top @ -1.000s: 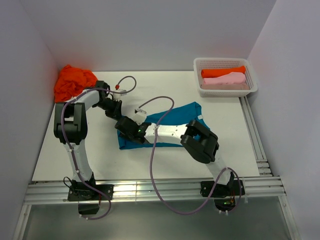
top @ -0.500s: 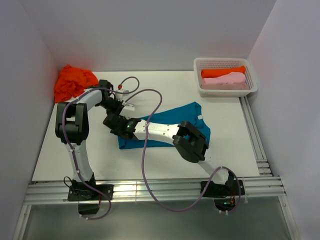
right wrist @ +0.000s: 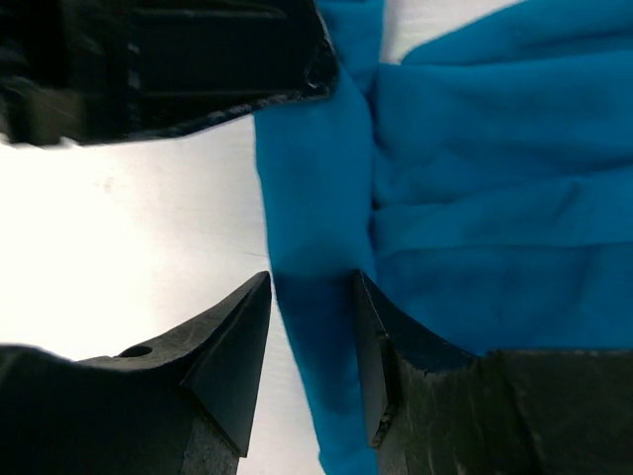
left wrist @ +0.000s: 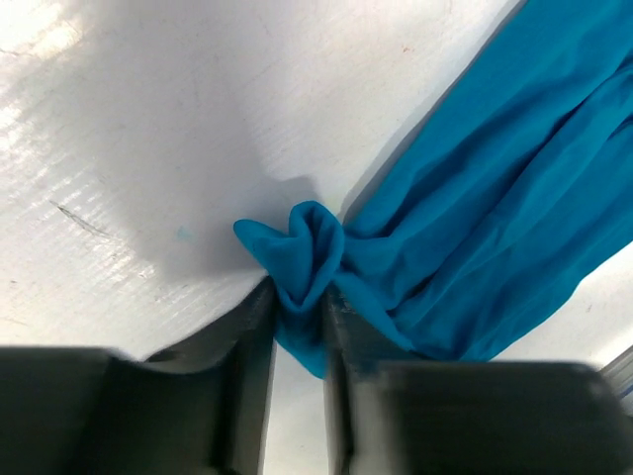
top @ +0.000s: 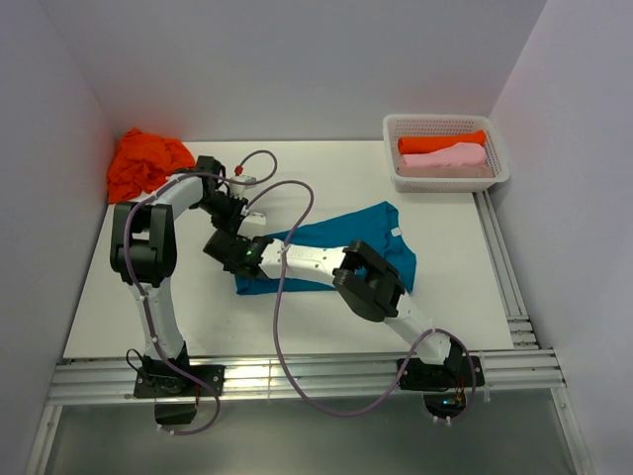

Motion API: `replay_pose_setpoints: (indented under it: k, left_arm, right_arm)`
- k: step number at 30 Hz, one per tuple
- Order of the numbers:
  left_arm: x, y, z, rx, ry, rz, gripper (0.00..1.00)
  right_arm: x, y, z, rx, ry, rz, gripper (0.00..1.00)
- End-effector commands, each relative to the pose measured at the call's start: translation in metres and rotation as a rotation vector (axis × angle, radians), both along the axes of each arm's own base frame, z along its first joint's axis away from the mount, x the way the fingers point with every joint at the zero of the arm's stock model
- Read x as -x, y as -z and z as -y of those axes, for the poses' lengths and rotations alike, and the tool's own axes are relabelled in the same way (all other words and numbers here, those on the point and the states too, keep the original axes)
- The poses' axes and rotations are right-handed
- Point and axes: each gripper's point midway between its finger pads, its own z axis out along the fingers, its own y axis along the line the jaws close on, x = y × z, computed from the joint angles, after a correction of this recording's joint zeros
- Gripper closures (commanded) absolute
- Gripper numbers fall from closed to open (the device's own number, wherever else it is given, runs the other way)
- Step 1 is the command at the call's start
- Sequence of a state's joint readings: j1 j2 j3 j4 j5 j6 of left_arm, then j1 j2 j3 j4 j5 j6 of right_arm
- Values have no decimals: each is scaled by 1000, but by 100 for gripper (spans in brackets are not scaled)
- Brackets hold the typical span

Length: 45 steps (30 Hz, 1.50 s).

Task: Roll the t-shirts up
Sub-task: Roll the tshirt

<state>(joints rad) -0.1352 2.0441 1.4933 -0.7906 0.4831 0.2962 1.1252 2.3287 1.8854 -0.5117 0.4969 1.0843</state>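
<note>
The left jaws are pinching a small bunched fold at the corner of the teal t-shirt (left wrist: 475, 198), and the cloth is filling the narrow gap between them just above the surface (left wrist: 148, 148). The right jaws are standing apart, straddling a flat strip of the same shirt's edge without clamping it, with the left arm's dark wrist crowding in just beside them. The teal t-shirt is lying mid-surface as a long folded band, not yet rolled. A crumpled orange t-shirt (top: 143, 163) is waiting at the far left corner, while a rolled orange t-shirt (top: 440, 142) and a pink t-shirt (top: 450, 156) are sitting in the basket (top: 450, 183). The pinched fold is looking tiny, so it could be slipping free under any pull. The two wrists are working so close that a bump could be dragging the band crooked.
</note>
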Motion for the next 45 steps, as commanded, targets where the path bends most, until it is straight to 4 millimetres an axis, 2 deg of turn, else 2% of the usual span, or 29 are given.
replay_pose_setpoints:
  k: [1, 7, 17, 20, 21, 25, 26, 27, 28, 29, 31, 32, 33, 34, 35, 36, 37, 39, 45]
  left_arm:
    - [-17, -23, 6, 16, 13, 80, 66]
    - [-27, -37, 8, 27, 15, 108, 55]
    - [-48, -67, 5, 87, -5, 129, 53]
    - [-48, -73, -1, 104, -11, 129, 53]
    - [-47, -73, -2, 107, -8, 129, 53]
    - [-41, -75, -9, 128, -11, 124, 52]
    - [-40, -76, -13, 136, -20, 119, 52]
    - [-38, -78, -14, 154, -18, 112, 52]
    - [-37, -79, -17, 161, -19, 107, 52]
    - [-37, -80, -24, 166, -31, 109, 52]
    - [-32, -80, -24, 175, -18, 98, 52]
    - [-32, -80, -38, 176, -43, 99, 52]
    - [-29, -79, -40, 174, -35, 96, 52]
    - [-26, -78, -41, 178, -34, 92, 52]
    - [-21, -76, -44, 183, -42, 84, 52]
    - [-18, -74, -46, 186, -39, 82, 52]
    - [-16, -71, -47, 185, -37, 85, 52]
    - [-5, -62, -46, 190, -31, 62, 52]
    - [18, -37, -34, 263, -22, -6, 52]
  right_arm:
    - [1, 5, 7, 59, 26, 10, 53]
    - [5, 17, 7, 93, 13, -14, 53]
    - [9, 30, 1, 130, -26, -51, 50]
    - [11, 34, -3, 122, -42, -65, 54]
    - [14, 36, -6, 106, -57, -85, 62]
    - [17, 41, -27, -42, -117, -126, 78]
    - [18, 30, -33, -106, -126, -127, 80]
    - [28, 47, -26, -130, -149, -183, 83]
    - [21, 33, -42, -242, -166, -154, 85]
    - [19, 21, -45, -311, -162, -153, 86]
    - [18, 14, -47, -430, -179, -159, 87]
    - [18, 12, -47, -477, -163, -172, 87]
    - [21, 23, -38, -488, -152, -192, 88]
    - [20, 21, -36, -527, -150, -204, 88]
    - [14, 6, -41, -617, -137, -186, 88]
    - [17, 17, -32, -623, -118, -204, 88]
    - [12, 6, -34, -681, -119, -183, 88]
    - [12, 15, -27, -704, -83, -205, 87]
    - [17, 17, -24, -812, -73, -248, 87]
